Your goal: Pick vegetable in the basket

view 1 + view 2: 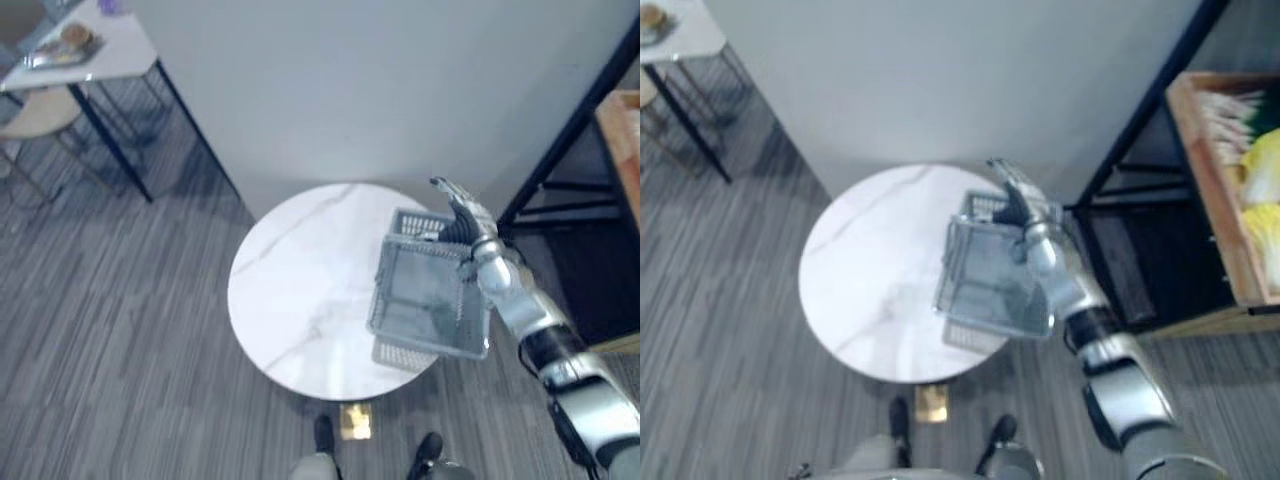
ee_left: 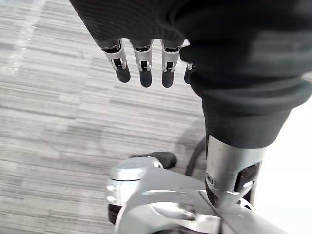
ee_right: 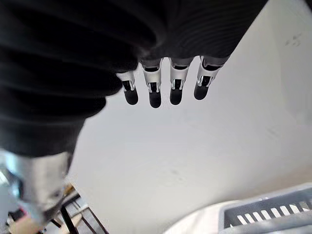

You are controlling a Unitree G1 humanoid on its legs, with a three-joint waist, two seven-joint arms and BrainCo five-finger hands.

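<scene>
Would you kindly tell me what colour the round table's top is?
The table is white with faint grey veins, clearest in the left eye view.

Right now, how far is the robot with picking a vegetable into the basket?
Done: the basket is at the round table, on its right side, and looks empty. In hand: nothing; the right hand hovers over its far rim with straight fingers, and the left hand is open over the floor. Left: the whole pick; the vegetables lie in a wooden crate.

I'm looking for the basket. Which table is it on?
The basket sits on the round white table; the other table, far off, has corners.
</scene>
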